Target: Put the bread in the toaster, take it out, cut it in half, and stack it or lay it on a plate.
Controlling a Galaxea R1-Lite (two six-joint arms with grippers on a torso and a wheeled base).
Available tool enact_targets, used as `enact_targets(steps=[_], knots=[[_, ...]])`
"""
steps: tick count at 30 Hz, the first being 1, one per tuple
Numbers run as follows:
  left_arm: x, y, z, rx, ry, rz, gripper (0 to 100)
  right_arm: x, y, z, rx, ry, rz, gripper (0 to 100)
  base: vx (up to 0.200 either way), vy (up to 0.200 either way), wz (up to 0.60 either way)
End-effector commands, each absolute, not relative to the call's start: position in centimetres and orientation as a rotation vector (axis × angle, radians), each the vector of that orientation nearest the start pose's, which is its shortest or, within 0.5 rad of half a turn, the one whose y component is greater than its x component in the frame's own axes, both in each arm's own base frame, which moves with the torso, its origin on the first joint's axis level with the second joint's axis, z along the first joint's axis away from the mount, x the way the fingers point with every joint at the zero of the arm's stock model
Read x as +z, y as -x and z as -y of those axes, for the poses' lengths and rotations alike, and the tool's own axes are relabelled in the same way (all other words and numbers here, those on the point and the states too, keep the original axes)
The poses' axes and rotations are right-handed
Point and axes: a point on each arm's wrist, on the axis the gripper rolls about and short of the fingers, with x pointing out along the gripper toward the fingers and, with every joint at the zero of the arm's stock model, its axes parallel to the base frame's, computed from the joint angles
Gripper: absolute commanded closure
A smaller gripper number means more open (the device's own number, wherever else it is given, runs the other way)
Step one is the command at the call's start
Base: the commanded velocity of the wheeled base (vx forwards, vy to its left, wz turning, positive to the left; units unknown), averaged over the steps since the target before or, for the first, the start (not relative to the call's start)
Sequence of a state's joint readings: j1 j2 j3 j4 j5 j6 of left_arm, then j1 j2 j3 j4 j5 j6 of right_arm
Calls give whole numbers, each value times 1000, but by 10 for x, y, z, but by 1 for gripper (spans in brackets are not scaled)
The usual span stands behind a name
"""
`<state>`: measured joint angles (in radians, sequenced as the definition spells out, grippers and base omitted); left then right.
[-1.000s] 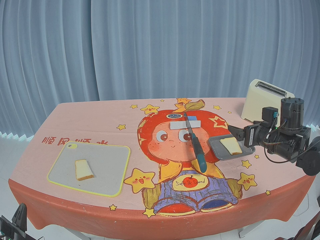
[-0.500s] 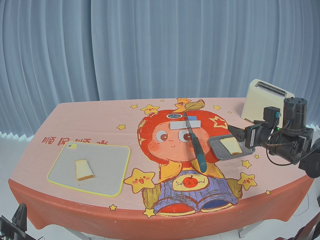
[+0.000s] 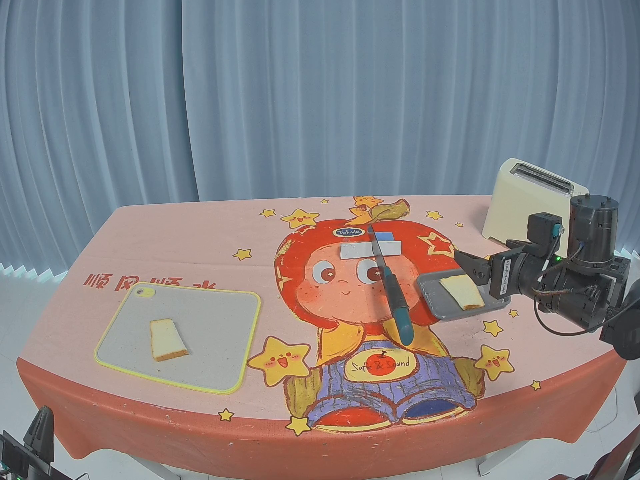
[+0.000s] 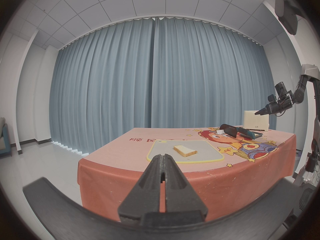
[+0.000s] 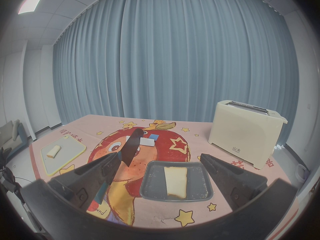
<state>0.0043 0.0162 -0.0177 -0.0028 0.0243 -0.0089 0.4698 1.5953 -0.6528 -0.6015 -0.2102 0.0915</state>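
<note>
Desk, as I see it from the console. The grey plate holds one half-slice of bread, lying flat within the rim. Right jaws: released and spread wide, hovering well above the desk near the plate, touching nothing. The toaster stands near the plate, behind it; I cannot tell what its slots hold. The knife lies just beside the plate, its blade crossing a small white block. The cutting board, well apart from the plate, carries the second half-slice. Left jaws: clenched on nothing, off the desk, beyond the board from the plate.
</note>
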Motion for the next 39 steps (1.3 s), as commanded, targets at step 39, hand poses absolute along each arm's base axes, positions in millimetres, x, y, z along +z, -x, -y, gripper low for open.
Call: enact_targets(steps=[39], knots=[[76, 23, 0, 31, 12, 3, 100, 174, -201, -150, 426, 26, -319, 0, 0, 62, 0]])
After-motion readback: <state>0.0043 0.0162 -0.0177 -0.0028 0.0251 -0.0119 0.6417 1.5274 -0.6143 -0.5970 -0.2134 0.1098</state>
